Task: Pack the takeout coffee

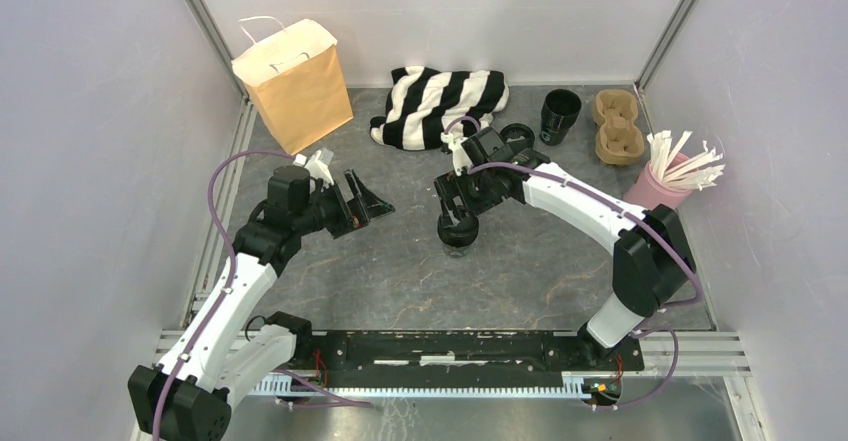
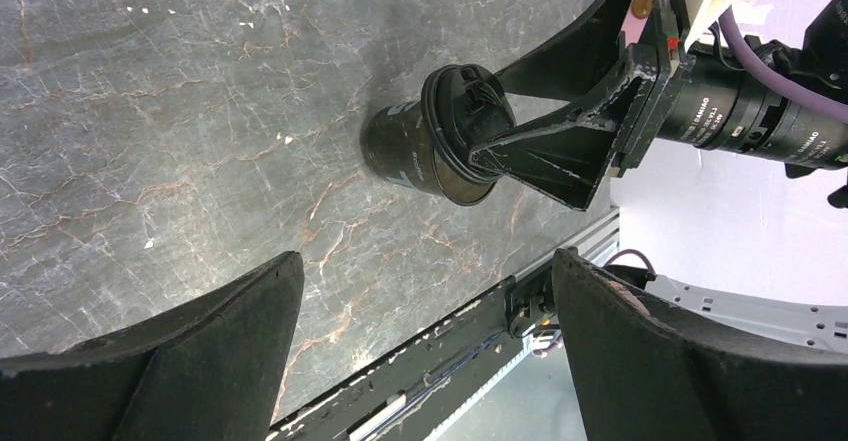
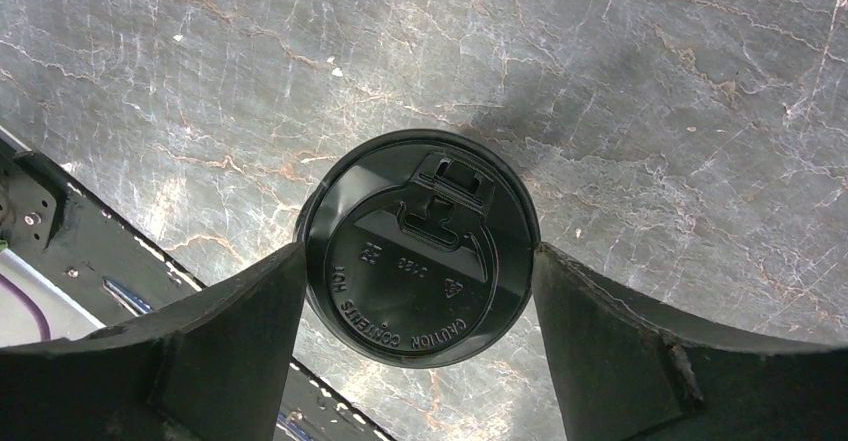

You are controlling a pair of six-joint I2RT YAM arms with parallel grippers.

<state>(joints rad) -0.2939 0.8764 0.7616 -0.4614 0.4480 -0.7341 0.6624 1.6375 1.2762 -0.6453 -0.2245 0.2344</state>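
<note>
Coffee (image 1: 457,232) is what we see standing upright near the middle of the dark, veined tabletop (image 1: 400,281), well apart from the bag (image 1: 295,86) at the far left. It is a small black cup with pale print on its side. Its round black lid has a raised rim, a sip tab at one edge and embossed lettering that reads "CAUTION CONTENTS HOT".

The right hand (image 1: 458,217) hangs directly over it, one finger at each side of the lid, right at its rim. We cannot tell whether they press it. The left hand (image 1: 372,197) hovers to the left of the coffee, its fingers spread wide and holding nothing.
</note>
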